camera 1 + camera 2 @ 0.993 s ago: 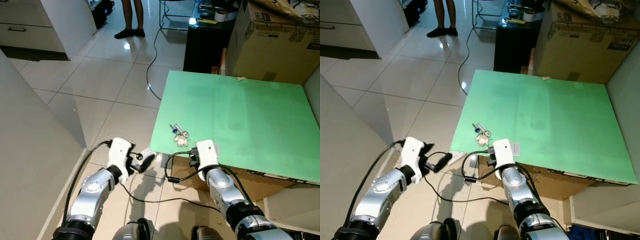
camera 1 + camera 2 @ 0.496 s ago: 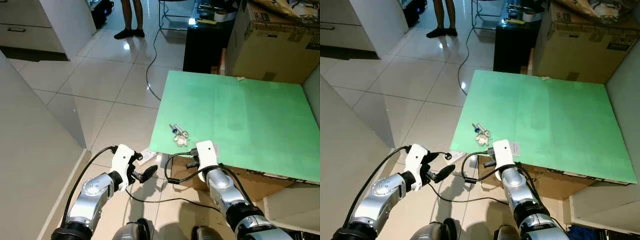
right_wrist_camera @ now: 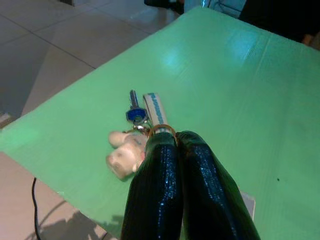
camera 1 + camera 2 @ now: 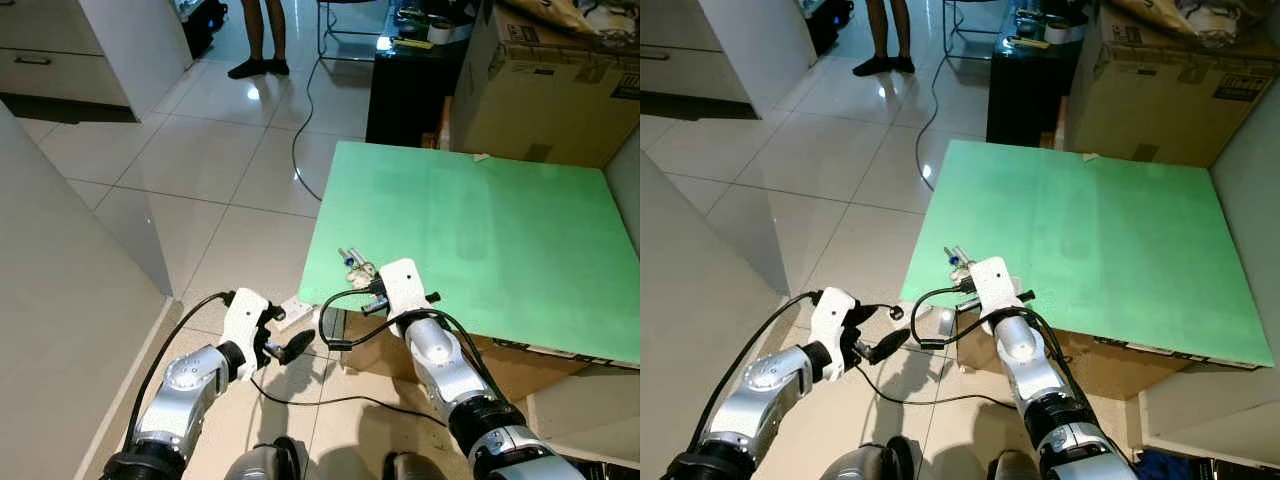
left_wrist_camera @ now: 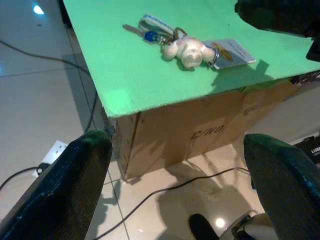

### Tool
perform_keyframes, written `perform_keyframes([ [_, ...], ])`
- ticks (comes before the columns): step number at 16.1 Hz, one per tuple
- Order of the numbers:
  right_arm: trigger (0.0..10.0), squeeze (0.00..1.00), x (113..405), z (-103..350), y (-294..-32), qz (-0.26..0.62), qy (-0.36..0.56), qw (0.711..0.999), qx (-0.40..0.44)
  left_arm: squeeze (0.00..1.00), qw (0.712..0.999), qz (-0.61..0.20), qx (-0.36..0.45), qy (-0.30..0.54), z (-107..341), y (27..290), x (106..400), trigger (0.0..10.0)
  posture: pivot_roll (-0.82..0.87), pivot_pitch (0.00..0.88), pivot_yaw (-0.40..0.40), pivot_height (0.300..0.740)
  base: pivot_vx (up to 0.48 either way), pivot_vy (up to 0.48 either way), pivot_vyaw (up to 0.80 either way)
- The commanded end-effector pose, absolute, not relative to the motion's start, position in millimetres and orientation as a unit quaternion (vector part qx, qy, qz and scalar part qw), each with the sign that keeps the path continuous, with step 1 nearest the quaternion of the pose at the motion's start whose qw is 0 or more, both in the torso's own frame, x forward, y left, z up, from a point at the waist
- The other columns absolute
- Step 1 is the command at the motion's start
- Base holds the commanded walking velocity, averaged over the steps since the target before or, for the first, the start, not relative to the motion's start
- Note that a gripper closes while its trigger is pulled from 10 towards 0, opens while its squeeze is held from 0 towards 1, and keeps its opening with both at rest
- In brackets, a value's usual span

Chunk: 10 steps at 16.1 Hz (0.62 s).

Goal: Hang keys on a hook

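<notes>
The keys (image 4: 352, 263) lie near the front left corner of the green table top (image 4: 480, 220): a blue-headed key, a white strap and a small white bear charm (image 5: 187, 50). My right gripper (image 3: 171, 139) is shut, and its tips are in the air above the table, short of the key ring (image 3: 161, 127). From the head I see its white wrist (image 4: 400, 287) just in front of the keys. My left gripper (image 4: 292, 346) hangs higher than the table top, beside the table's corner. It is open, with its fingers (image 5: 75, 180) wide apart and nothing between them.
A white card (image 5: 231, 50) lies beside the keys. A cardboard box (image 5: 200, 130) supports the table. A power strip (image 4: 293, 312) and black cables lie on the tiles. Further off are a person's legs (image 4: 262, 40), a black cabinet (image 4: 410, 90) and a big carton (image 4: 550, 80). A white wall (image 4: 60, 300) stands at my left.
My right gripper has moved forward and left over the table's edge toward the keys. My left gripper sank a little a second ago and has since held still.
</notes>
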State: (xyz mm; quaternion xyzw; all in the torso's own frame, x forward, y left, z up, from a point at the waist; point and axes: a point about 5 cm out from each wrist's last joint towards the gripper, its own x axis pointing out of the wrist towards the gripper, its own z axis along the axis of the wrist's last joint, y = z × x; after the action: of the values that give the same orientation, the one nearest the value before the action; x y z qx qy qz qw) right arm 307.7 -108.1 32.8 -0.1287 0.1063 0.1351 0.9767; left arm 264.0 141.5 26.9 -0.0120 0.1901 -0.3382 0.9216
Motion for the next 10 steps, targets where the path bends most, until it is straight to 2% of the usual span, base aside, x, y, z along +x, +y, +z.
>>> perform_keyframes([
  [1, 0.0, 0.0, 309.5, 41.9, -105.4, 0.14, 0.075, 0.978, -0.138, 0.0, 0.921, -0.336, -0.025, 0.194, 23.9, 142.1, 261.8, 10.0, -0.19, 0.121, 0.083, 0.74, 0.0, 0.0, 0.0],
  [5, 0.0, 0.0, 311.7, 43.5, -108.2, 0.124, 0.076, 0.976, -0.159, 0.0, 0.923, -0.336, -0.054, 0.179, 28.1, 135.0, 262.6, 10.0, -0.19, 0.113, 0.084, 0.74, 0.0, 0.0, 0.0],
  [6, 10.0, 1.0, 310.9, 42.2, -108.7, 0.121, 0.081, 0.979, -0.145, 0.0, 0.924, -0.336, -0.053, 0.176, 28.8, 134.2, 263.1, 10.0, -0.19, 0.11, 0.085, 0.74, 0.0, 0.0, 0.0],
  [8, 10.0, 1.0, 309.3, 38.2, -113.0, 0.11, 0.108, 0.986, -0.065, 0.0, 0.932, -0.324, -0.029, 0.161, 31.5, 135.1, 267.0, 10.0, -0.19, 0.1, 0.085, 0.74, 0.0, 0.0, 0.0],
  [10, 10.0, 1.0, 307.5, 42.1, -126.0, 0.086, 0.097, 0.99, -0.053, 0.0, 0.959, -0.257, -0.021, 0.119, 42.3, 143.1, 280.7, 10.0, -0.2, 0.096, 0.078, 0.74, 0.0, 0.0, 0.0],
])
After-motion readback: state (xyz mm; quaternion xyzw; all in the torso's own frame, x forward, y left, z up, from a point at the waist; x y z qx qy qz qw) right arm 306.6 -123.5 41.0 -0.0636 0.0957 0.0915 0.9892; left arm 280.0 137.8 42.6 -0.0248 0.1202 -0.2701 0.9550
